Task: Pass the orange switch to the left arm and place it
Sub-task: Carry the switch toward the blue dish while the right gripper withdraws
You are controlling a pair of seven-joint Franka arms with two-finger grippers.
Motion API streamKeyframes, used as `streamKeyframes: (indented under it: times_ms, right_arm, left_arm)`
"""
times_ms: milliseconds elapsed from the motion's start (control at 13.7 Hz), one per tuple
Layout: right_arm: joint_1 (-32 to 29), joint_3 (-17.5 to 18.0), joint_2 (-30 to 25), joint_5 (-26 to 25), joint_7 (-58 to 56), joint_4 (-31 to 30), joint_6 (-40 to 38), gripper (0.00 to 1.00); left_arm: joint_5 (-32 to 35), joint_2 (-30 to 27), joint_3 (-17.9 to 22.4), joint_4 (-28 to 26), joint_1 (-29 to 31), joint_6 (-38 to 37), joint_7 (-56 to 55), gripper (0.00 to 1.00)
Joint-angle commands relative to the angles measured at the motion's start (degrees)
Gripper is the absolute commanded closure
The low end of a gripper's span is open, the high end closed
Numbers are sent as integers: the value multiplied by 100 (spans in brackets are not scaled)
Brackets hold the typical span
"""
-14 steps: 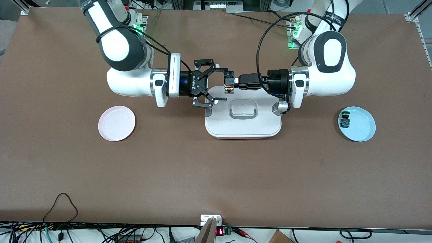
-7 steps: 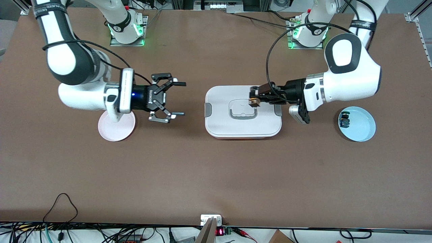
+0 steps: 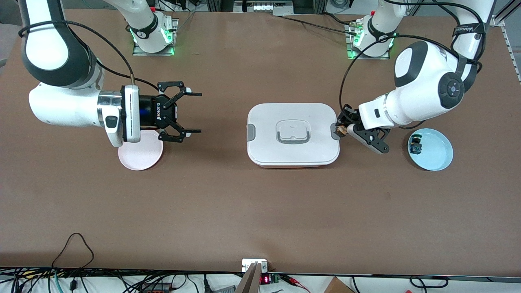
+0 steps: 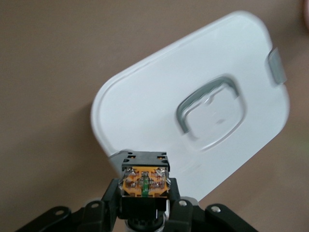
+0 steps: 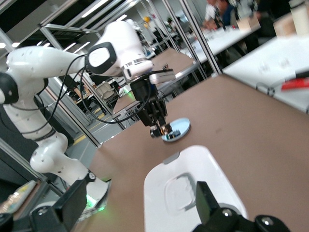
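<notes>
My left gripper (image 3: pixel 340 129) is shut on the orange switch (image 3: pixel 342 130) and holds it in the air over the white box's (image 3: pixel 293 152) edge at the left arm's end, by the grey clip. In the left wrist view the switch (image 4: pixel 145 176) sits between the shut fingers of my left gripper (image 4: pixel 145 188), its orange terminal face showing, with the box (image 4: pixel 159 106) below. My right gripper (image 3: pixel 198 112) is open and empty over the table between the pink plate (image 3: pixel 140 158) and the box. In the right wrist view its fingers (image 5: pixel 208 200) stand wide apart.
A blue plate (image 3: pixel 438 154) at the left arm's end holds a small blue and green switch (image 3: pixel 415 145). The pink plate lies partly under the right arm's wrist. Cables and a small device (image 3: pixel 254 265) line the table's near edge.
The two grippers were close together above the box's farther edge. Both have drawn apart: the left with the switch toward the blue plate, the right, still open, toward the pink plate.
</notes>
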Motion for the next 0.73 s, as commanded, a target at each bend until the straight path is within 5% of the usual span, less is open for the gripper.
streamKeyframes:
  times_ms: [0,512,658]
  right_arm:
    - [-69,16,-164,-364,1305,-124,-38,0]
    - [-209,-46,-164,-2849,4996,77,15,0]
    - [-209,-46,-217,-4085,6120,122,-99,0]
  left_arm:
    - [1015,-26,-26,48,281,-493,809,74]
    - [2581,281,-26,-93,1598,-468,4394,74]
    - [3195,404,-26,-154,1924,-250,4836,74]
